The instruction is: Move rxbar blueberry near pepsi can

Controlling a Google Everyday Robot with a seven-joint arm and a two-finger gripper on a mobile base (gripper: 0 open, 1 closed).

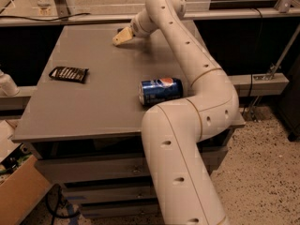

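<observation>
The pepsi can (161, 91) lies on its side on the grey table (93, 111), near the right front, close against my arm's lower link. My gripper (122, 37) hangs low over the far middle of the table, well behind the can and apart from it. The rxbar blueberry is partly in view, mostly hidden by the gripper's fingers. A black-brown wrapper with pale stripes (69, 73) lies flat at the table's left side, far from the gripper.
My white arm (197, 69) arcs over the table's right side and rises from the front. A white bottle (6, 84) stands off the left edge. A cardboard box (21, 196) sits on the floor at lower left. A rail (70, 17) runs behind the table.
</observation>
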